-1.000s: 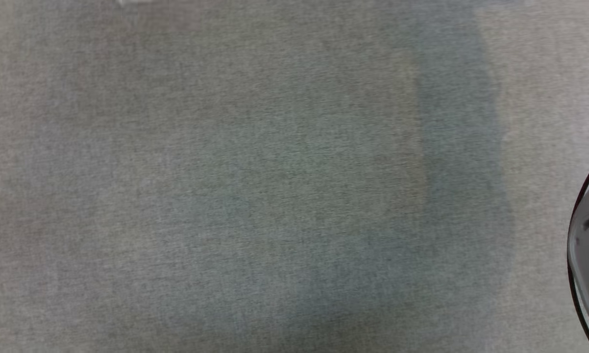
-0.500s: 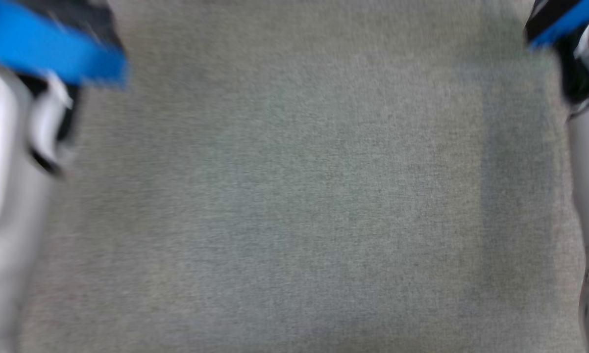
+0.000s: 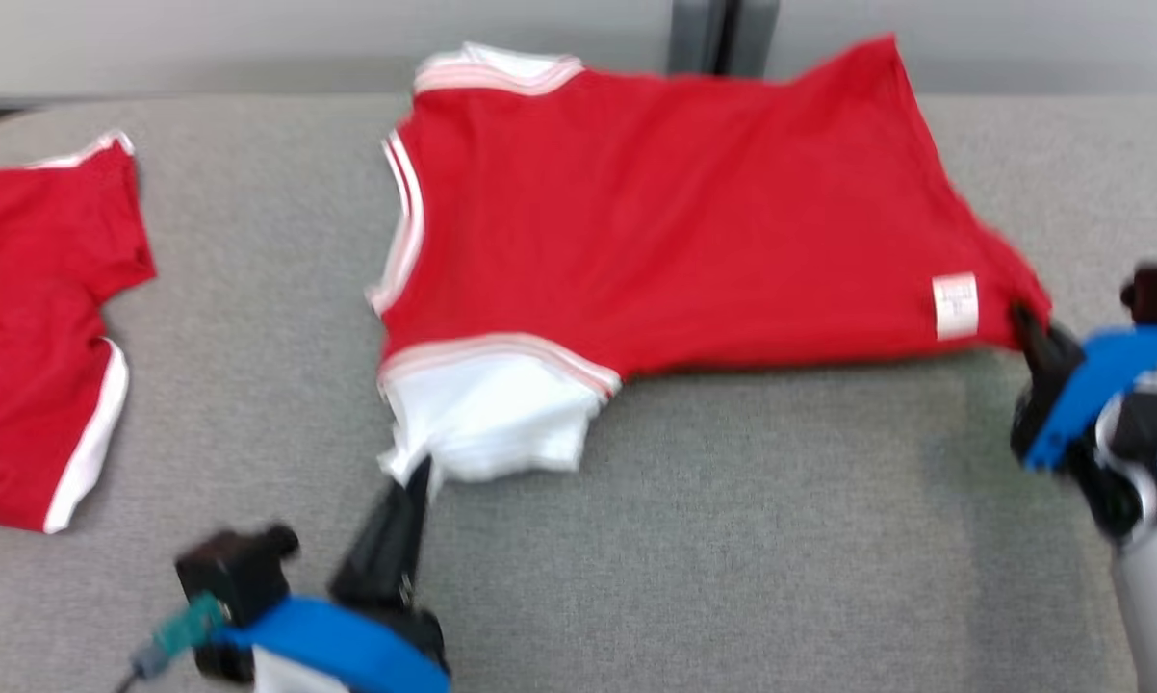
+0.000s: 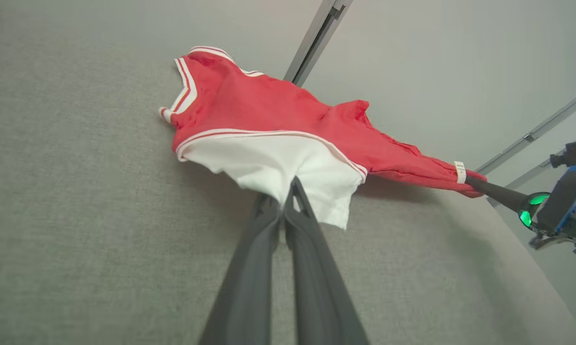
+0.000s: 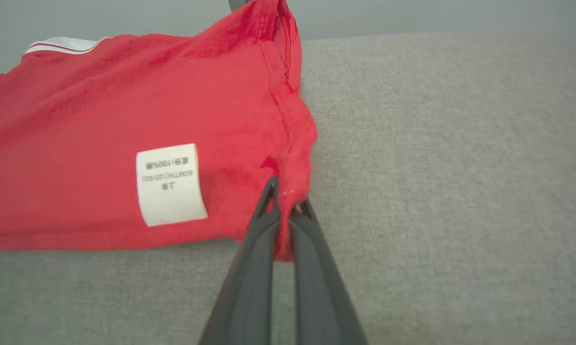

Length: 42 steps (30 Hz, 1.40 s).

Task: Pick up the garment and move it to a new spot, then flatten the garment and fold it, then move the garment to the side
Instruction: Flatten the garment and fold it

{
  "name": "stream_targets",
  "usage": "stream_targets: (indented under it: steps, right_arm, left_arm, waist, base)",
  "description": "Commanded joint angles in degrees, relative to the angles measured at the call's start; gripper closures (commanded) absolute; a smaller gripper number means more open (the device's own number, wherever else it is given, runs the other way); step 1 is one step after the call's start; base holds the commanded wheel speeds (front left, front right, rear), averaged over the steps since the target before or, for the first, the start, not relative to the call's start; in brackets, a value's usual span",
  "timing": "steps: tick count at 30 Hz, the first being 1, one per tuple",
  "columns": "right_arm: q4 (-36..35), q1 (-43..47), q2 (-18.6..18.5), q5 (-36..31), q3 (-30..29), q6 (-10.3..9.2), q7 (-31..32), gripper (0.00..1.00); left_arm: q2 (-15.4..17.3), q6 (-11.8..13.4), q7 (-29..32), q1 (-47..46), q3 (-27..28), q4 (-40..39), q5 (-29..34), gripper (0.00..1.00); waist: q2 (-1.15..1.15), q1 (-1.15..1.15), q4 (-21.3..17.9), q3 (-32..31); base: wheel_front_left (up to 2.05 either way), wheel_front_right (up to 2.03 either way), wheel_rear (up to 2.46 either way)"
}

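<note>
Now the garment (image 3: 675, 212) lies stretched on the grey surface (image 3: 732, 558) between both grippers.
The left gripper (image 3: 421, 474) is clamped on its white sleeve and the right gripper (image 3: 1023, 318) on the hem corner. This looks like flattening; next, both should pull evenly and lower it.

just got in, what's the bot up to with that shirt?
It is holding the red shirt by two ends. The left gripper is shut on the white sleeve, the right gripper on the hem corner by the label, with the shirt stretched between them over the grey table, not yet folded. A second red garment lies off to the left.
</note>
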Motion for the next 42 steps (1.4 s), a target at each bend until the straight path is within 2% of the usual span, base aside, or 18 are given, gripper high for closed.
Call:
stream_targets:
  steps: [1, 7, 11, 15, 19, 26, 35, 42]
  right_arm:
    - [-2.8, 5.1, 0.8, -0.5, -2.3, 0.01, 1.7, 1.00]
    - [-15.4, 18.2, 5.8, -3.3, -9.7, 0.01, 7.8, 1.00]
    - [-24.8, 25.6, 9.9, -5.5, -13.1, 0.02, 12.5, 1.00]
    - [-31.6, 29.2, 12.3, -6.7, -14.7, 0.01, 15.3, 1.00]
    - [-33.3, 28.8, 13.1, -6.9, -15.3, 0.01, 15.2, 1.00]
    - [-30.5, 23.3, 13.7, -6.7, -14.8, 0.02, 13.7, 1.00]
    - [-27.0, 15.3, 13.8, -6.3, -13.5, 0.02, 12.6, 1.00]
    - [-24.8, 10.8, 13.8, -4.7, -13.4, 0.02, 10.6, 1.00]
  left_arm:
    - [0.0, 1.3, 1.2, 3.9, -0.7, -2.7, -1.4, 1.00]
    - [1.8, 5.1, 5.3, 13.6, -2.6, -9.8, -3.9, 1.00]
    - [3.0, 7.9, 7.2, 16.9, -2.2, -13.1, -4.8, 1.00]
    - [3.5, 7.9, 7.1, 17.8, -1.9, -15.8, -5.4, 1.00]
    - [3.9, 7.5, 7.2, 14.1, -2.2, -15.2, -3.2, 1.00]
    - [0.2, 7.6, 6.6, 3.6, -0.2, -9.9, -2.1, 1.00]
    - [-0.4, 4.2, 7.8, -9.4, 0.3, -0.5, -0.5, 1.00]
    - [-0.4, 2.0, 5.8, -18.6, 0.2, 5.2, 3.3, 1.00]
  waist:
    - [0.00, 0.03, -0.4, -2.6]
    - [0.00, 0.03, 0.3, -5.2]
    - [0.00, 0.03, 0.1, -5.6]
    - [0.00, 0.03, -0.8, -5.3]
    - [0.00, 0.03, -1.5, -4.7]
    - [0.00, 0.03, -3.3, -3.4]
    - [0.00, 0.03, -4.2, 0.0]
    - [0.00, 0.03, -4.4, 3.0]
  base:
    - [0.00, 0.00, 0.00]
    - [0.00, 0.00, 0.00]
    - [0.00, 0.00, 0.00]
    - [0.00, 0.00, 0.00]
    - [0.00, 0.00, 0.00]
    - [0.00, 0.00, 0.00]
    - [0.00, 0.00, 0.00]
    - [0.00, 0.00, 0.00]
